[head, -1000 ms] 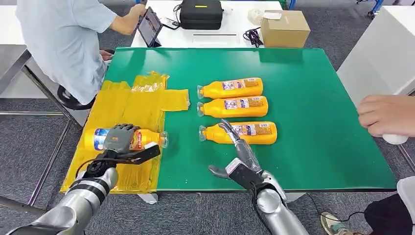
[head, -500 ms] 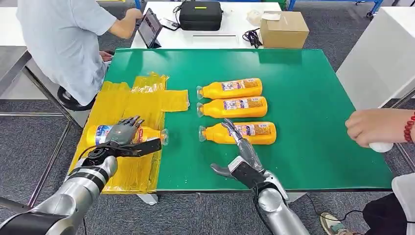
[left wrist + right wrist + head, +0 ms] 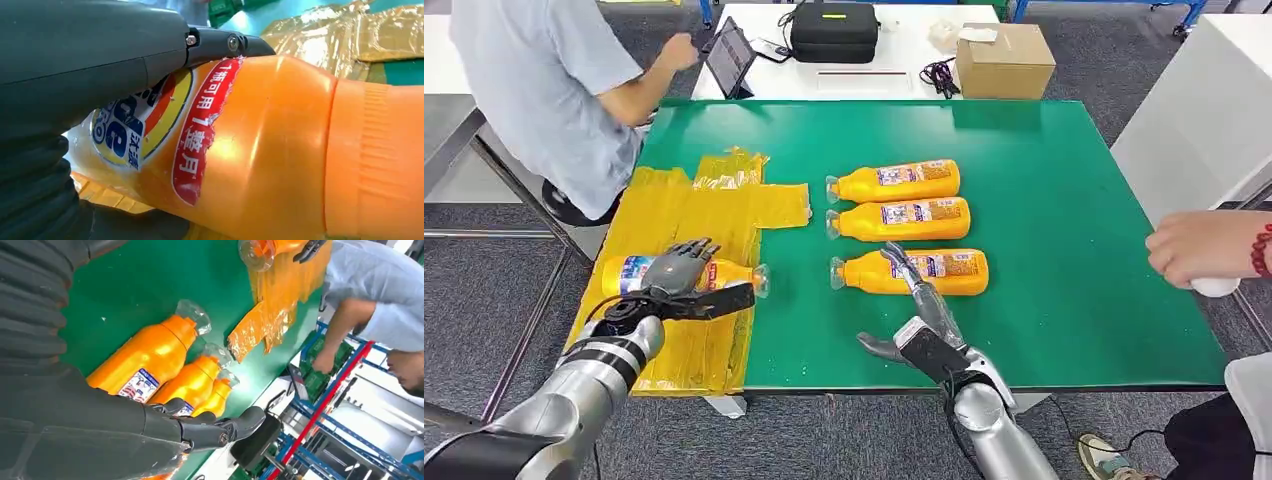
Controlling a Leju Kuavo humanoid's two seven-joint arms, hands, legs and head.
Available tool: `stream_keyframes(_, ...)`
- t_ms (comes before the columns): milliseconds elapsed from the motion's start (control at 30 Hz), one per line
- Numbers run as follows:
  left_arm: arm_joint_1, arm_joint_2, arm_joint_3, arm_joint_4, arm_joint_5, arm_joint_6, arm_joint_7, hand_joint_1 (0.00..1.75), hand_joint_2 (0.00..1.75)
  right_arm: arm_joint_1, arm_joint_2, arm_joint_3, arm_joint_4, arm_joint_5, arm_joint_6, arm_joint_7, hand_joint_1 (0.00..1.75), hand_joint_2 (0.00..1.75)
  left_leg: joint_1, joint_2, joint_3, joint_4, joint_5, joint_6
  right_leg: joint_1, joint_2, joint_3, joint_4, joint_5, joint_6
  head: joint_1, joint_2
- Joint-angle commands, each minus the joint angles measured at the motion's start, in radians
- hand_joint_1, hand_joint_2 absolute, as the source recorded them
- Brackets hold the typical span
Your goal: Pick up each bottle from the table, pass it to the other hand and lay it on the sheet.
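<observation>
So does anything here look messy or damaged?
The yellow sheet is crumpled and lies unevenly, overhanging the green table's edge. The bottle under the left hand has a torn-edged label. The three waiting bottles lie neatly.

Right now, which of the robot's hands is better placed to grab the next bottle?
The right hand, probably: it hovers open over the nearest bottle on the green table, while the left hand is busy at the bottle on the sheet.
</observation>
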Motion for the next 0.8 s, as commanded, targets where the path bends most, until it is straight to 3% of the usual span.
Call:
stream_keyframes(33, 0.094, 0.010, -0.052, 0.109, 0.005, -0.109, -0.038, 0.00, 1.75, -0.054, -0.003, -0.022, 0.105, 0.003, 0.011, -0.010, 0.00, 1.75, 0.000, 0.008, 0.006, -0.004, -0.001, -0.002, 0.001, 0.008, 0.004, -0.004, 0.001, -0.003, 0.000, 0.000)
stream_keyframes(533, 0.038, -0.006, -0.058, 0.099, 0.084, -0.208, -0.056, 0.00, 1.75, -0.076, 0.013, -0.043, 0.173, -0.002, 0.011, -0.016, 0.00, 1.75, 0.000, 0.004, 0.011, -0.003, -0.001, -0.003, 0.000, 0.005, 0.010, -0.003, 0.001, -0.002, 0.000, 0.000)
stream_keyframes(667, 0.027, 0.002, -0.110, 0.120, 0.070, -0.298, -0.042, 0.00, 1.75, -0.093, 0.022, -0.043, 0.203, -0.001, 0.013, -0.017, 0.00, 1.75, 0.000, 0.002, 0.013, -0.003, -0.001, -0.002, 0.000, 0.003, 0.011, -0.002, 0.000, -0.002, 0.000, 0.000)
stream_keyframes(800, 0.012, 0.003, -0.136, 0.108, 0.075, -0.288, -0.040, 0.00, 1.75, -0.105, 0.027, -0.044, 0.220, 0.005, 0.003, -0.026, 0.00, 1.75, -0.001, 0.003, 0.013, -0.003, -0.001, -0.002, -0.001, 0.004, 0.011, -0.002, 0.000, -0.002, 0.000, 0.000)
